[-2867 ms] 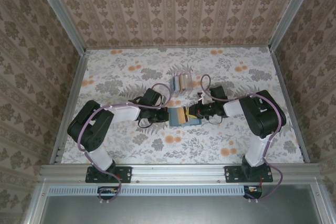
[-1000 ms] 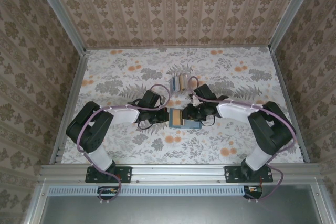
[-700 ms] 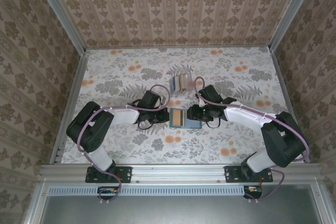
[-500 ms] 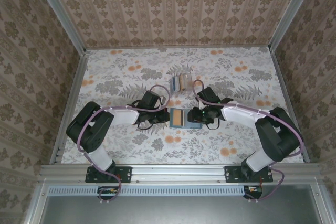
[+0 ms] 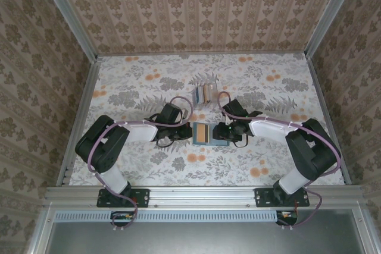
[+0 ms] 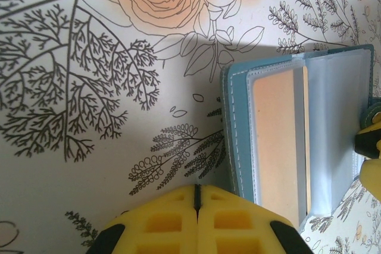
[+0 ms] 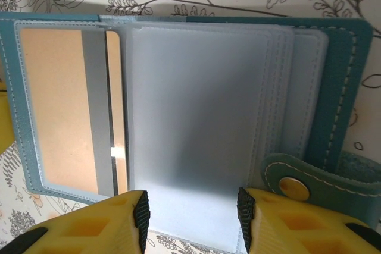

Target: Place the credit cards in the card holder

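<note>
On the flowered table (image 5: 131, 75), the right gripper (image 7: 191, 213) stood with its yellow fingers apart at the near edge of the clear sleeves (image 7: 196, 117) of the card holder (image 7: 344, 87), which lay open between the two arms. A tan credit card (image 7: 62, 105) sat in one pocket. The left gripper (image 6: 196, 191) was pressed shut and empty just beside the holder. Farther back stood a small clear box (image 5: 205, 94).

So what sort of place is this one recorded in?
Likely a staged robot test cell, not a real room: wallpapered panels held in aluminium framing on three sides, a floral-print tabletop, and two arms bolted to a metal rail at its near edge.
</note>
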Robot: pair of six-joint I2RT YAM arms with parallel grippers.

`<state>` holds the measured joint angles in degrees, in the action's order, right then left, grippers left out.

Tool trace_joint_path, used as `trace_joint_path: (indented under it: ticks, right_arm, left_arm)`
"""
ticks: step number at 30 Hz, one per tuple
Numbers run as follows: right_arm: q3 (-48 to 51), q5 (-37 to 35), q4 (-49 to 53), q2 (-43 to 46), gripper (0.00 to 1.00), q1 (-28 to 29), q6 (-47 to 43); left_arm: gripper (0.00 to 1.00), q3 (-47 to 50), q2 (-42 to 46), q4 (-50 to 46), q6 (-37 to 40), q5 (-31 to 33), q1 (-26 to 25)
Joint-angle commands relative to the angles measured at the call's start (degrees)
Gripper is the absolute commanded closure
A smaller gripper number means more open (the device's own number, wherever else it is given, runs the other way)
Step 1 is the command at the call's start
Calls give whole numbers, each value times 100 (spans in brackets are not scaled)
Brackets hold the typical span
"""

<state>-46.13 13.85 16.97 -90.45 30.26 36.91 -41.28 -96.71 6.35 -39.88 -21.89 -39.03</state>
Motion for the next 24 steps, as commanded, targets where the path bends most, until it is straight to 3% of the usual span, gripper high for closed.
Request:
trace_joint_path:
  ticks: [1,15,24]
  right_arm:
    - [-16,-369,362,228,52,-20,123]
    - [183,-268,68,-21,54,15,214]
    - [46,-23,-52,-143,64,59,199]
  left_arm:
    - [99,60,-187,-533,62,-26,-131]
    - [99,-10,-218,-521,20,-100,-149]
    - [99,-47,-183,-472,-51,-111,-201]
